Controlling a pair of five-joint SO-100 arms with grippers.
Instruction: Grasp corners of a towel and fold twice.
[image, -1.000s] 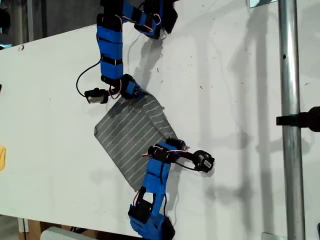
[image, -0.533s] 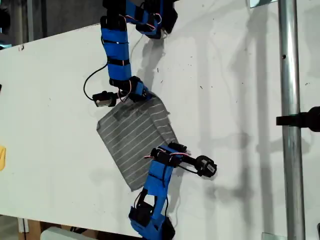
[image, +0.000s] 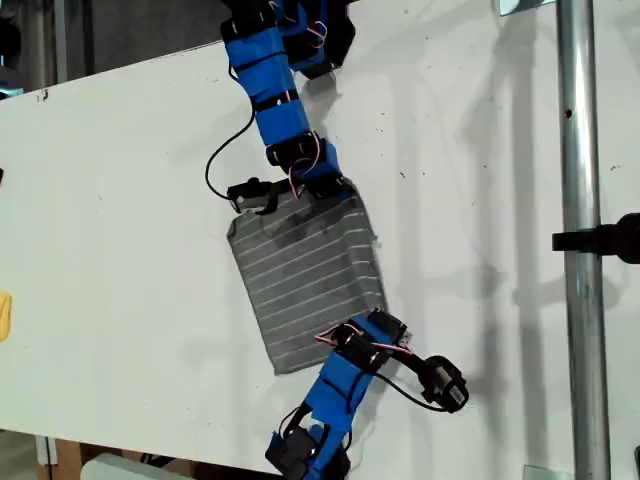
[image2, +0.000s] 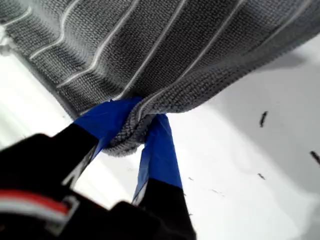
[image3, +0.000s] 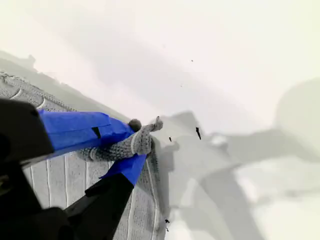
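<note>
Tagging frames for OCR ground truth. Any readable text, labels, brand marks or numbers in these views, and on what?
None readable in any view.
The towel carries only white stripes, no tag or print.
The blue tape on my first hand and my second hand is blank.
The dark specks on the white table are marks, not characters.

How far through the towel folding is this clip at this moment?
One fold looks done: the towel lies doubled as a rectangle on the table. In hand: my first gripper and my second gripper each pinch a corner. The second fold remains.
</note>
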